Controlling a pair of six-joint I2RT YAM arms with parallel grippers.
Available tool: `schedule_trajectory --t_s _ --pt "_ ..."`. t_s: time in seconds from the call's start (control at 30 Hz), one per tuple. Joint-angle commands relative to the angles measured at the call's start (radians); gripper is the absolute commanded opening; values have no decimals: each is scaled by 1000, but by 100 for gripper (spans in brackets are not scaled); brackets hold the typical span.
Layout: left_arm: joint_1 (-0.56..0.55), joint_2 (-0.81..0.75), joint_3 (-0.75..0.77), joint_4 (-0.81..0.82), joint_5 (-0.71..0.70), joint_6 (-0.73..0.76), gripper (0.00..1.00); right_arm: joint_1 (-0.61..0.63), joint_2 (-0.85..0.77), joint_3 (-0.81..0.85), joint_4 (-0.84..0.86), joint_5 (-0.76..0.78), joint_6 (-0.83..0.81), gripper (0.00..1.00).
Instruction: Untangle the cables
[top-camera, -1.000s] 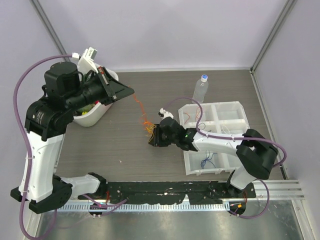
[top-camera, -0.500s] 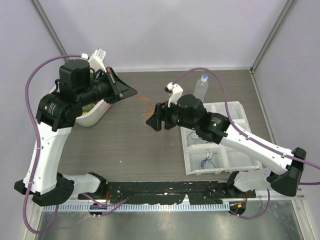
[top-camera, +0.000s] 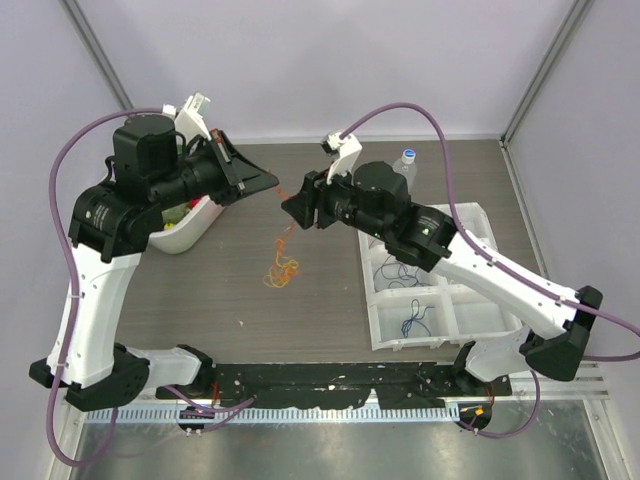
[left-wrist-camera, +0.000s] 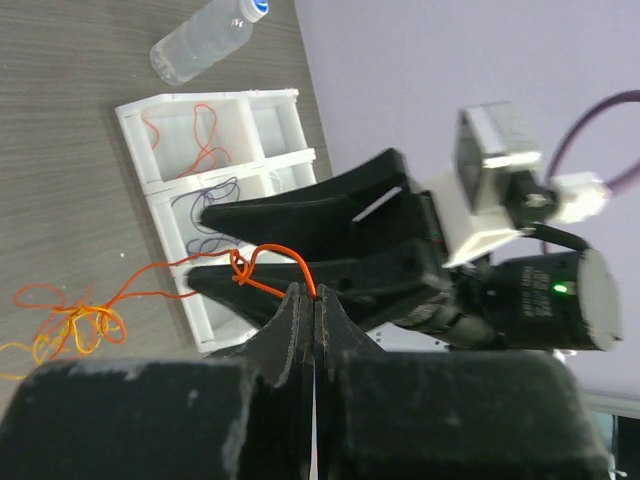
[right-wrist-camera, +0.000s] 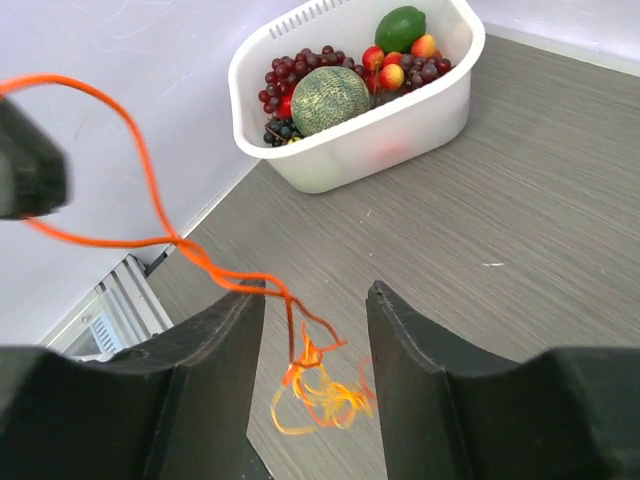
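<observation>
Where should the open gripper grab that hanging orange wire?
Grab the orange wire on its single strand just above the dangling clump, coming in sideways with the right gripper straddling it. The left gripper pins the top, so that stretch probably hangs taut; the clump is loose loops.

Orange cables (top-camera: 281, 268) from left hand (top-camera: 272, 183)

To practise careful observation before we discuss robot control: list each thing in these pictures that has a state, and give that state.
orange cable: pinched at top, tangled below.
left hand: shut on orange cable.
right hand: open.
bottle: upright, capped.
tray: cables in several compartments.
basket: full of fruit.
</observation>
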Motion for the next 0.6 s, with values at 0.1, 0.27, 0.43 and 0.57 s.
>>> schedule_trajectory --t_s 0.1,0.27,0.43,0.57 --pt "2 19 107 58 65 -54 0 3 43 -107 203 49 64 31" --pt "2 40 203 96 89 -88 0 0 83 -464 474 206 150 13" --pt "2 77 338 97 34 -74 0 0 186 -641 577 133 215 12" --pt "4 77 325 88 -6 -46 0 -2 151 -692 565 146 197 18"
